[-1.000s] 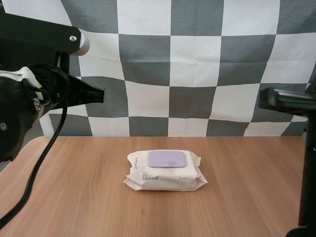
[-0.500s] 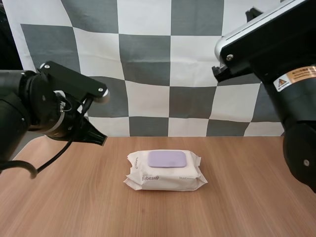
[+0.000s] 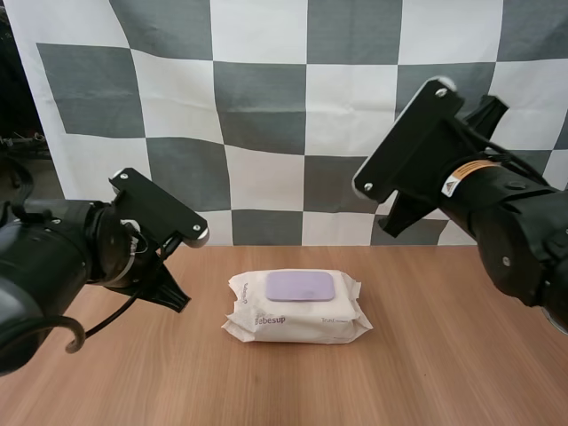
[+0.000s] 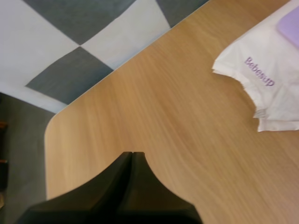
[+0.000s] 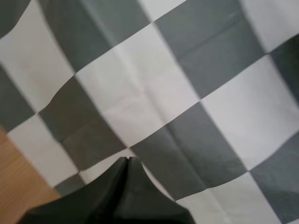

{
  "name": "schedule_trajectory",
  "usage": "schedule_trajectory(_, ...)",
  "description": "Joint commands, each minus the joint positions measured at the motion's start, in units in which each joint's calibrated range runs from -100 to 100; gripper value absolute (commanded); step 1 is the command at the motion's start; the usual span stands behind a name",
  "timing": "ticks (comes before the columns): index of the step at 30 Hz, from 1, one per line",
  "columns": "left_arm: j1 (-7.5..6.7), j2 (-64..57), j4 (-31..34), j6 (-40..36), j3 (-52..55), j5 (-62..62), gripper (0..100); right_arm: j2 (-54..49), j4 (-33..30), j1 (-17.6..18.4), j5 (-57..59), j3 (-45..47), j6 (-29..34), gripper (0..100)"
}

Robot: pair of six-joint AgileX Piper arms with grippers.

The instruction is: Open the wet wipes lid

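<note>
High view first: my left arm is bent low, with my left hand (image 3: 179, 303) angled down and its tips well above the counter (image 3: 444, 364). The wet wipes pack (image 3: 297, 312) lies flat on the wood below those tips and off to the side, not touching them. Its lilac lid (image 3: 302, 286) is lying flat on top. My right arm (image 3: 461, 177) is held higher up, on the far side of the pack from my left hand and well clear of it.

Left wrist view: my fingers are pressed together into one dark wedge, clenched on nothing. It's just bare wood from the tips to the pack's crimped end with the Bebesup print, which sits ahead and off to one side. A corner of the lid shows beyond that.

Right wrist view: my right hand (image 5: 128, 159) is the same deal, clenched and empty. It's tilted up off the counter, with just a sliver of wood beside the wedge.
</note>
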Motion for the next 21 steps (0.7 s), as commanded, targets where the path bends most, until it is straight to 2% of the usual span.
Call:
schedule_trajectory(1, 0.08, 5.21, -8.74, 8.58, 0.92, -5.36, 0, 5.55, -15.09, 0.0, 50.2, 0.02, 7.47, 0)
schedule_trajectory(4, 1.29, 9.51, -14.74, 11.47, 0.92, -9.68, 0, 7.43, -21.09, 0.0, 52.77, 0.02, 14.41, 0)
schedule_trajectory(8, 4.91, 14.99, -29.23, 23.93, 0.92, -10.36, 0, 7.41, -23.51, 0.0, 51.35, 0.02, 14.62, 0)
schedule_trajectory(11, 8.96, 18.64, -43.62, 34.55, 0.92, -6.57, 0, 7.41, -24.93, 0.0, 47.21, 0.02, 14.62, 0)
schedule_trajectory(12, 9.78, 19.29, -46.27, 37.03, 0.92, -4.5, 0, 7.41, -25.05, 0.0, 45.79, 0.02, 14.41, 0)
schedule_trajectory(13, 11.84, 20.74, -51.79, 43.97, 0.8, 2.89, 0, 7.41, -25.05, 0.0, 44.98, 0.02, 13.86, 0)
schedule_trajectory(15, 14.06, 22.19, -58.69, 49.11, 0.8, 11.76, 0, 7.41, -24.93, 0.0, 43.76, 0.02, 13.58, 0)
schedule_trajectory(17, 15.69, 23.44, -63.75, 51.98, 0.8, 19.83, 0, 7.41, -24.93, 0.0, 42.35, 0.02, 12.55, 0)
schedule_trajectory(21, 16.53, 25.01, -68.37, 56.86, 0.8, 33.37, 0, 7.41, -24.93, 0.0, 41.14, 0.02, 12.33, 0)
